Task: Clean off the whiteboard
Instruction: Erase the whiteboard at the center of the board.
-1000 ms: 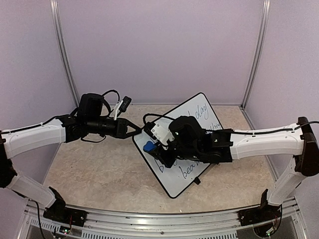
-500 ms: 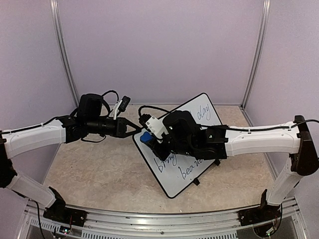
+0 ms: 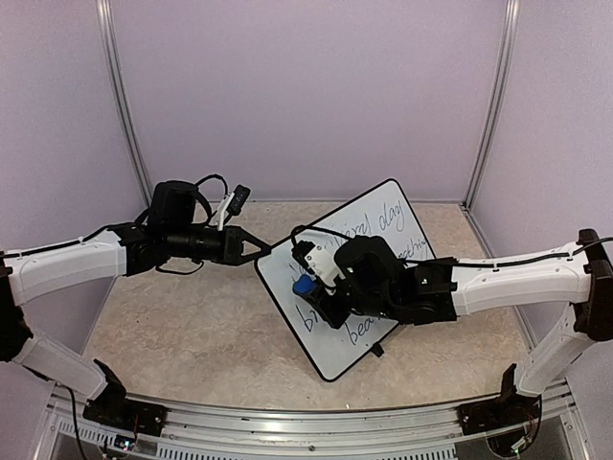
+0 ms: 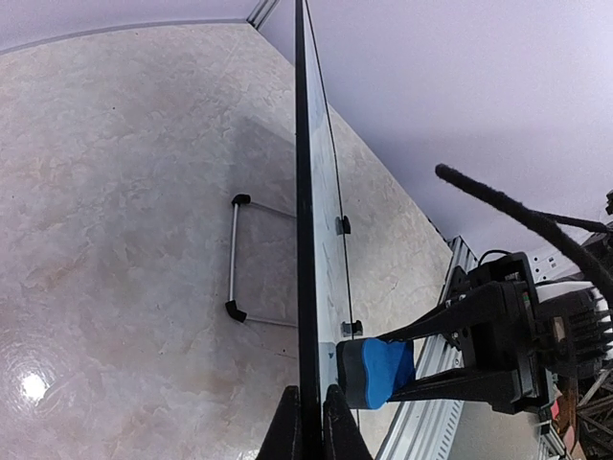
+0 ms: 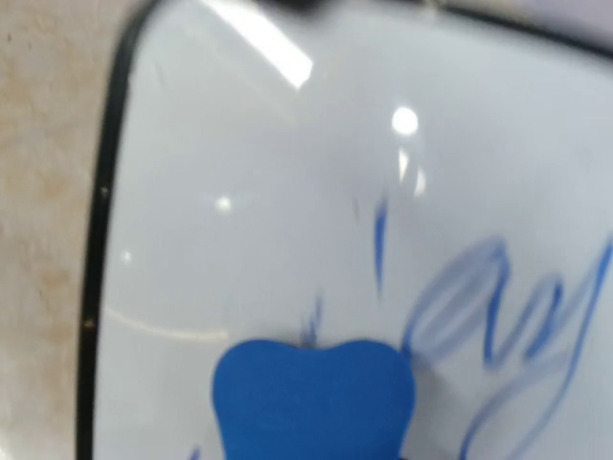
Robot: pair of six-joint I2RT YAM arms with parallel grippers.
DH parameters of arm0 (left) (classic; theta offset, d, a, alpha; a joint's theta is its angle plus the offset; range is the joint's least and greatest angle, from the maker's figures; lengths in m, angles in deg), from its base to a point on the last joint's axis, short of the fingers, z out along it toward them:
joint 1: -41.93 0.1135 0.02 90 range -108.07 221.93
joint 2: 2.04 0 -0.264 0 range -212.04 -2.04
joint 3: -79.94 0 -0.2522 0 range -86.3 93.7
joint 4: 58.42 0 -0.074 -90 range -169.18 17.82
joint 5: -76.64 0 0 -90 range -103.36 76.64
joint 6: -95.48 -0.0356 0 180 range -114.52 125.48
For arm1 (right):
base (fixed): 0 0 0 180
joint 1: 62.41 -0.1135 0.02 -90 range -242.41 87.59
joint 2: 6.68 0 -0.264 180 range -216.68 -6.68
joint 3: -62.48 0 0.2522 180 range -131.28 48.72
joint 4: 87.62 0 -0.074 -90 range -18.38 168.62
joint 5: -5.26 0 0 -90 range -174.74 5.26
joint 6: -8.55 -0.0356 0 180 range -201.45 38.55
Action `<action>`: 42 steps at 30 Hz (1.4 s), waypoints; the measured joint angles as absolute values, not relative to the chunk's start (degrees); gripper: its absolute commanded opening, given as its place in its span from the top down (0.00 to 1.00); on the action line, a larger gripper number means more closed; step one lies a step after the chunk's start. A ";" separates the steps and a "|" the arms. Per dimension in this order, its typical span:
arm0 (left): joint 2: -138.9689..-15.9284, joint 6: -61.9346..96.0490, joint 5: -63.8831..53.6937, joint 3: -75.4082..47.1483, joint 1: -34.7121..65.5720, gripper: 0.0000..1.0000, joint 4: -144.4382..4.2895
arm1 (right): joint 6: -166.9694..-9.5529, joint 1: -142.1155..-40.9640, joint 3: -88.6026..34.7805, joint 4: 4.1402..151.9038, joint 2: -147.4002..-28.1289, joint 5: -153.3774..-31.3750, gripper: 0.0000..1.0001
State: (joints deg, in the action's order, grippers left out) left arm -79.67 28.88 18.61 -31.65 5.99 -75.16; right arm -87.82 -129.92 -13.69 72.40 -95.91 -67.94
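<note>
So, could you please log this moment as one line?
left end effector: shut on whiteboard edge | right end effector: shut on blue eraser, against board | blue writing: present

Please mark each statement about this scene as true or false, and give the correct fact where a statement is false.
1. The right gripper holds a blue eraser against the whiteboard. True.
2. The whiteboard is already wiped clean. False: blue writing shows on it.
3. The left gripper is shut on the edge of the whiteboard. True.
4. The blue eraser lies loose on the table beside the whiteboard. False: it is held between the fingers of the right gripper, on the board's face.
</note>
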 measured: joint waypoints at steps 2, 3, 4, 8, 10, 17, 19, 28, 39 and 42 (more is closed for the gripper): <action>-79.67 28.98 18.61 -31.67 6.01 1.00 -75.16 | -88.78 -129.92 -11.74 72.40 -94.91 -67.96 0.75; -79.67 29.03 18.61 -31.69 6.01 1.00 -75.16 | -89.06 -129.92 -11.29 72.42 -94.67 -67.96 0.75; -79.67 29.05 18.61 -31.71 6.01 1.00 -75.16 | -89.30 -129.92 -11.07 72.42 -94.58 -67.96 0.75; -79.67 29.07 18.61 -31.76 6.03 1.00 -75.07 | -89.37 -129.92 -11.31 72.36 -94.69 -67.92 0.75; -79.67 29.07 18.61 -31.84 6.16 1.00 -75.05 | -88.85 -129.92 -12.18 71.96 -95.24 -67.65 0.75; -79.67 29.09 18.76 -32.10 6.29 1.00 -74.70 | -85.89 -129.68 -19.09 72.86 -99.28 -66.45 0.75; -79.67 29.09 18.74 -32.28 6.34 1.00 -74.53 | -85.33 -129.48 -20.12 73.25 -99.98 -66.47 0.75; -79.51 29.27 18.89 -32.63 6.38 1.00 -73.89 | -86.99 -129.33 -14.98 75.52 -97.55 -66.85 0.75; -79.49 29.51 19.09 -32.83 6.40 1.00 -73.46 | -88.36 -129.09 -11.20 74.87 -95.24 -66.67 0.75; -79.49 29.51 19.03 -32.98 6.55 1.00 -73.41 | -87.53 -128.78 -13.75 74.93 -96.79 -66.43 0.75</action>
